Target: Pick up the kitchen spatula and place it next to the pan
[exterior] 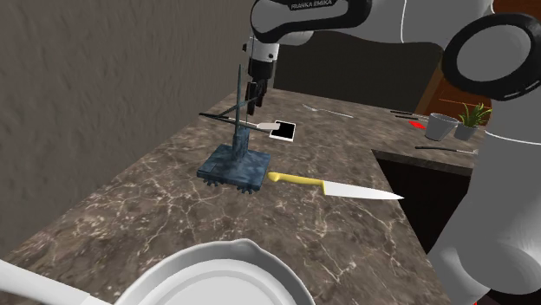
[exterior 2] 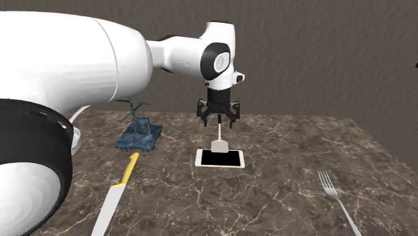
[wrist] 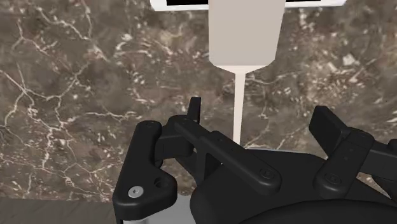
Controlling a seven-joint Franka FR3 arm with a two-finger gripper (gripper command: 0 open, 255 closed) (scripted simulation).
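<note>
Gripper (exterior 2: 218, 123) is open above the spatula (exterior 2: 219, 144), which lies with its blade on the phone (exterior 2: 220, 159), mid-counter (exterior: 130, 199).

Risk: the thin handle pivots or slips in transit. The path to the pan (exterior: 201, 255) at the counter's end passes the blue model (exterior: 234, 166) with upright masts and the knife (exterior: 334, 185), so it may snag if carried low.

In the wrist view the gripper linkage hides part of the handle. Pan cut off at the shoulder view's edge.

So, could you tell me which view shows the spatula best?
The second exterior view: the spatula lies on the counter below the gripper. The wrist view crops its blade; the shoulder view overlaps it with the ship model.
</note>
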